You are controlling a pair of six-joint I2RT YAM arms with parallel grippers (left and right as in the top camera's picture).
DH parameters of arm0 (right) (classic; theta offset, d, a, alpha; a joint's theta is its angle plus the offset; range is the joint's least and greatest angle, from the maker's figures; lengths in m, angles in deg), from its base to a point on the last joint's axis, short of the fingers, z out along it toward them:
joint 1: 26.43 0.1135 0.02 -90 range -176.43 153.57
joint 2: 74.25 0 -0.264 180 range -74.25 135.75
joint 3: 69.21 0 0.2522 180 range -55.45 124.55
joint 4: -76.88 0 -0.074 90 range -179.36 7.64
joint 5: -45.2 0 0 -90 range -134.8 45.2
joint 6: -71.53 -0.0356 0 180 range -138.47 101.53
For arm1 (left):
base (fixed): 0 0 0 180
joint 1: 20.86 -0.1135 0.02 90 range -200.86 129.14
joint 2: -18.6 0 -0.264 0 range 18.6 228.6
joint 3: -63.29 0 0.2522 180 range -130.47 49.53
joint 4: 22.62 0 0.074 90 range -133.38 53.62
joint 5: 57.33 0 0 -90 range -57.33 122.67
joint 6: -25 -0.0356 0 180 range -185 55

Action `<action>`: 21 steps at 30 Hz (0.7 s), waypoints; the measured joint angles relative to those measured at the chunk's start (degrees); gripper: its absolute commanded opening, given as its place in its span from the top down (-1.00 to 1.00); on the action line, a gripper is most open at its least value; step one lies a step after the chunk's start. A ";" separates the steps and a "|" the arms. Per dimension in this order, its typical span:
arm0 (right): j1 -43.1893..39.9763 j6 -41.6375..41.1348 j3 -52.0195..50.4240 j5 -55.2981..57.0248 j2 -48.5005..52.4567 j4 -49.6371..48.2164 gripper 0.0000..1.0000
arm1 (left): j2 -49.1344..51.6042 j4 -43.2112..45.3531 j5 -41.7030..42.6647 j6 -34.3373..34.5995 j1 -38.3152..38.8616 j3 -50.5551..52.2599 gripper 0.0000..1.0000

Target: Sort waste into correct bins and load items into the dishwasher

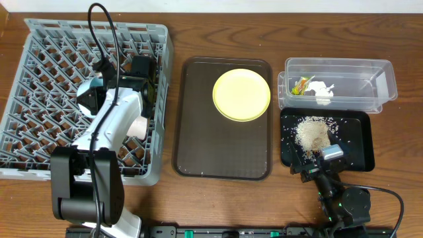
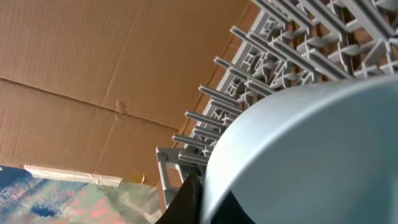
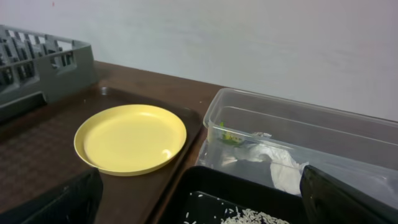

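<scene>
Over the rack (image 1: 39,79), at the table's left, the left gripper (image 1: 145,92) is seen low among the pegs with a light-blue bowl (image 2: 298,155) filling its wrist view. One dark finger (image 2: 186,199) lies against the bowl's rim, but whether the jaws are clamped on it cannot be told. A pale rounded shape (image 1: 139,125) shows from under the arm in the overhead view, and it cannot be said whether this is the same bowl. The waste appears to be sorted. The wrapper (image 1: 302,84) and tissue (image 1: 322,90) lie in the clear tub (image 1: 380,82), and the rice scraps (image 1: 312,132) are heaped in the black tray (image 1: 360,142), with stray grains scattered round them. The right gripper (image 1: 316,165) hangs over that tray's near end, its fingers spread wide and holding nothing. Loading is judged to be the step in hand. The bowl would need to be seated between pegs and let go, and the arm then lifted clear without snagging the rack wall. The yellow plate (image 1: 241,94) lies flat on the brown tray (image 1: 192,132), not yet loaded. A grip on its thin rim would be called for, and a slip is the likely risk. No chopsticks can be made out.
</scene>
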 measured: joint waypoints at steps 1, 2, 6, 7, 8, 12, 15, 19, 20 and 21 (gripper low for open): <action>0.00 0.00 0.00 0.00 0.00 -0.02 -0.99 | 0.00 -0.70 0.35 -0.13 0.07 0.00 0.83; 0.00 0.00 0.00 0.00 0.00 -0.02 -0.98 | 0.00 -1.44 0.74 -0.17 0.20 0.00 0.81; 0.00 0.00 0.00 0.00 0.00 -0.02 -0.98 | -0.20 -3.65 4.24 -0.35 1.92 0.00 0.56; 0.00 -0.02 0.00 0.00 0.00 -0.02 -0.99 | -0.24 -4.04 5.66 -0.48 2.84 0.00 0.52; 0.00 0.00 0.00 0.00 0.00 0.00 -0.98 | -0.33 -4.02 7.52 -0.33 3.56 0.00 0.47; 0.00 0.00 0.00 0.00 0.00 -0.02 -0.98 | -1.40 -5.46 14.40 0.11 7.39 0.00 0.33; 0.00 0.00 0.00 0.00 0.00 -0.02 -0.99 | -2.97 -7.04 19.34 -0.20 9.90 0.00 0.32; 0.00 0.00 0.00 0.00 0.00 0.00 -0.99 | -7.41 -6.88 22.56 -0.35 10.40 0.00 0.45; 0.00 0.00 0.00 0.00 0.00 0.00 -0.98 | -8.68 -6.60 22.95 -0.37 10.10 0.00 0.46; 0.00 -0.02 0.00 0.00 0.00 0.00 -0.99 | -10.27 -6.01 23.39 -0.39 9.49 0.00 0.44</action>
